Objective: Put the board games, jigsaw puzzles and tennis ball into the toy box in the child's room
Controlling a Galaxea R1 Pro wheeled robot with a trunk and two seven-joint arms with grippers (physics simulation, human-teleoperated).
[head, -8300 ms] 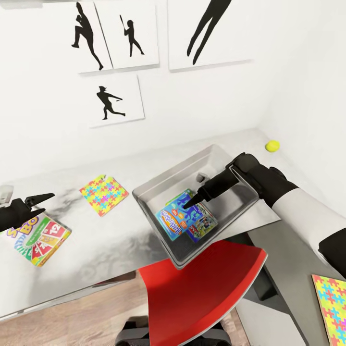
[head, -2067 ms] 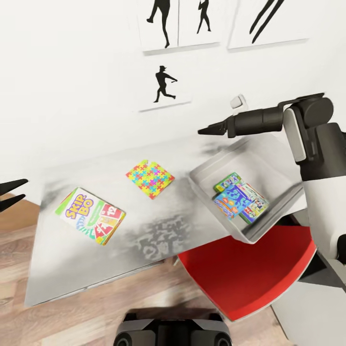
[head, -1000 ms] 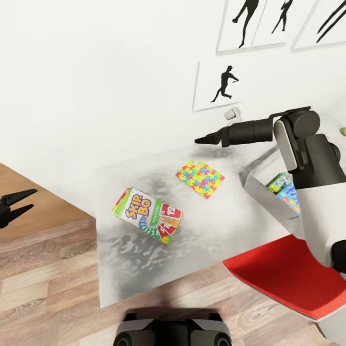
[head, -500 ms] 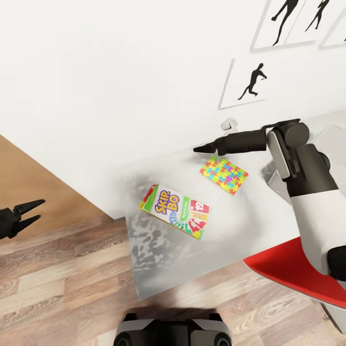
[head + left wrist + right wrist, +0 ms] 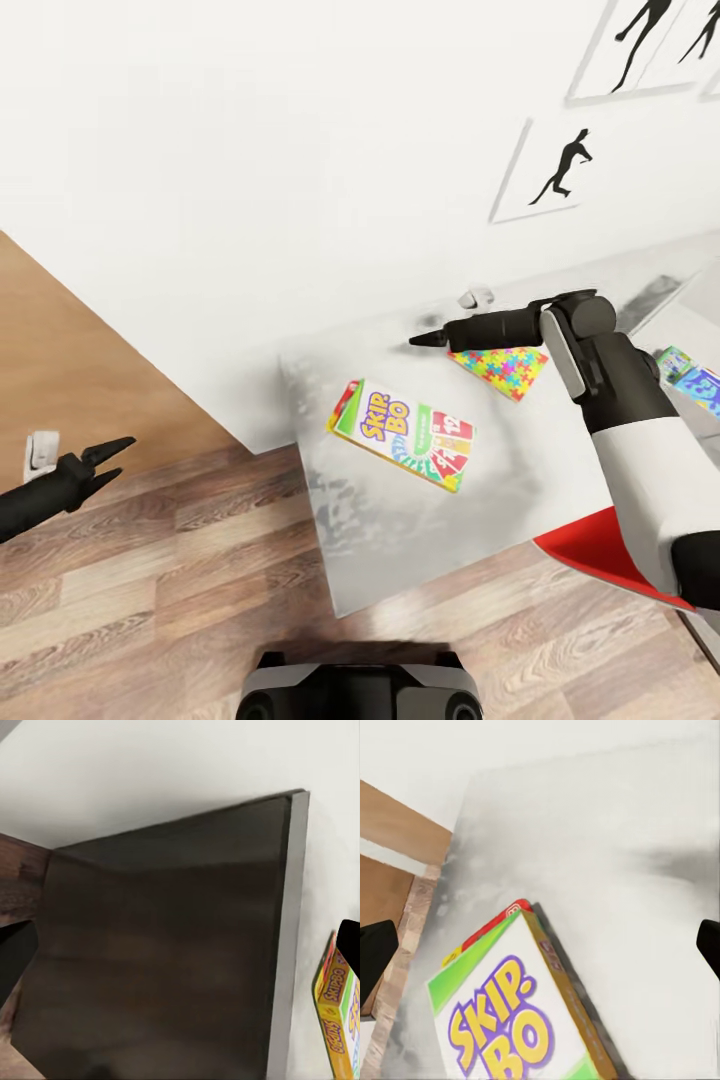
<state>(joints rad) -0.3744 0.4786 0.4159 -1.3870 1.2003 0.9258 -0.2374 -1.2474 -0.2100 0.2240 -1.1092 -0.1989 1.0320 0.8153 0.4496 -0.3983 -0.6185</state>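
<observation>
Since the earlier frame the camera has turned left, so nearest the left tool [image 5: 112,460] hangs with parted fingers above the wooden floor [image 5: 180,590], then the Skip-Bo board game [image 5: 405,434] lies flat on the counter [image 5: 420,520], and beyond it the right tool [image 5: 428,340], spread wide, hovers beside the jigsaw puzzle [image 5: 503,365].

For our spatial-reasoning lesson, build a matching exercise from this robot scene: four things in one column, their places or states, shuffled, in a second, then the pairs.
Things:
1. Skip-Bo box
2. jigsaw puzzle
3. left claw
4. right claw

Places or states:
A. out over the wooden floor, off the table
B. lying flat mid-table
C. partly hidden beneath the right arm
D. over the table's far edge by the wall

Pairs: 1-B, 2-C, 3-A, 4-D
</observation>
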